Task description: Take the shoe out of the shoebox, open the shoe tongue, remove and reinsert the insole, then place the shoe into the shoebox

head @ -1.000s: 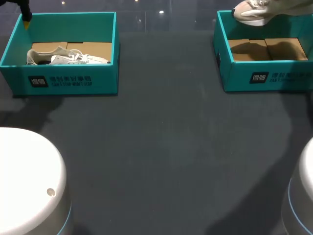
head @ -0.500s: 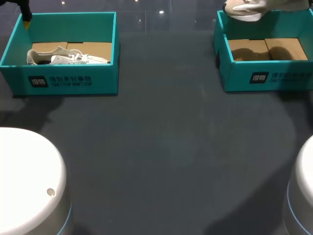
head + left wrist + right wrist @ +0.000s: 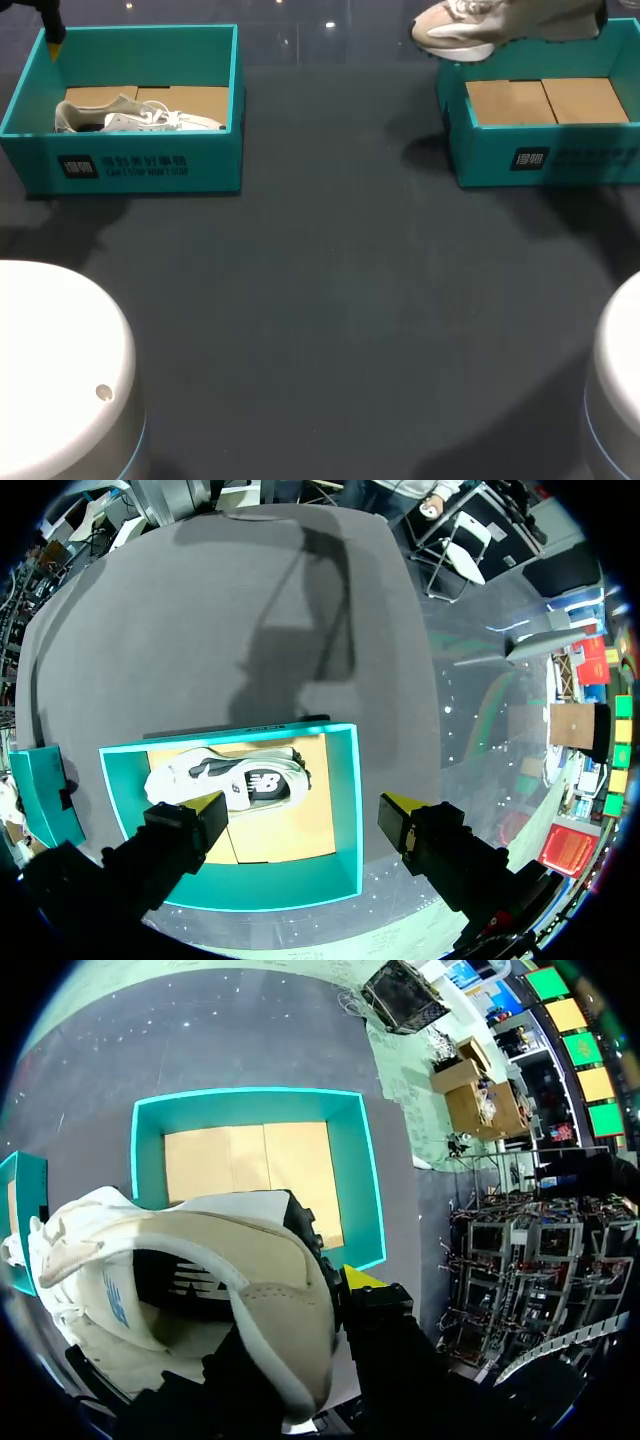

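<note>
Clamped on the heel of the beige shoe, the right gripper holds it lengthwise over the left wall of its shoebox, toe toward the middle of the table; the left gripper gapes wide.

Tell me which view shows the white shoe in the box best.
Left wrist view: the white shoe lies whole in its shoebox. Head view shows it smaller, partly behind the wall. Right wrist view barely shows it.
</note>
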### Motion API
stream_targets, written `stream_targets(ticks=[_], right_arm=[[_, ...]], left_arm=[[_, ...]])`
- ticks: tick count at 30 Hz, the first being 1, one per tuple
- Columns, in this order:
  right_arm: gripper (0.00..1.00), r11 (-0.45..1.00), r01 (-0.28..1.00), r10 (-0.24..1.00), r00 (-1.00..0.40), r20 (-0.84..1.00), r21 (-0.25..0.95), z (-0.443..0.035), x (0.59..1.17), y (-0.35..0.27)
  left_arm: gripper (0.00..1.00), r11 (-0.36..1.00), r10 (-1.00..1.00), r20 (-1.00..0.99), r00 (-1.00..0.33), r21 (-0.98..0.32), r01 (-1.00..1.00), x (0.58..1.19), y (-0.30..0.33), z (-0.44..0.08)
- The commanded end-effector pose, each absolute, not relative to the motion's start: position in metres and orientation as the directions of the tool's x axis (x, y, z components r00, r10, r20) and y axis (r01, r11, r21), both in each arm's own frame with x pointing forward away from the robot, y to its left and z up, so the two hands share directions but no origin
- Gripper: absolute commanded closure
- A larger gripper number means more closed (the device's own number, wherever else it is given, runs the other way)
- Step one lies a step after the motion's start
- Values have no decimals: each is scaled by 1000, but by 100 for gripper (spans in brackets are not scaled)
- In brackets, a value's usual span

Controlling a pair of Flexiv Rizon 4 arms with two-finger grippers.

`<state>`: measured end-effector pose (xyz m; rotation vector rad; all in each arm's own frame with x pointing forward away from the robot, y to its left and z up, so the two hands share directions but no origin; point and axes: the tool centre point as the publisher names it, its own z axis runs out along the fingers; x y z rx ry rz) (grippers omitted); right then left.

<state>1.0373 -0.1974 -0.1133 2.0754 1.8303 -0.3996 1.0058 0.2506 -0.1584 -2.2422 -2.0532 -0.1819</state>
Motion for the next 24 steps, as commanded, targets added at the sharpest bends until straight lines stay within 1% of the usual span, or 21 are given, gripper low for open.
stream_targets(ticks=[1,7,14,24], right_arm=[[100,-71,987,889,128,-439,143,-111,982,-178],[100,-50,986,898,115,-425,159,-121,929,-154],[100,-50,986,908,112,-404,161,-128,880,-128],[100,-63,984,914,123,-386,165,-139,831,-90]], left_arm=[[0,-89,984,154,87,11,996,1005,251,-158],[0,-89,984,154,87,11,996,1005,251,-158],[0,-89,984,154,87,11,996,1005,251,-158],[0,-89,984,154,87,11,996,1005,251,-158]])
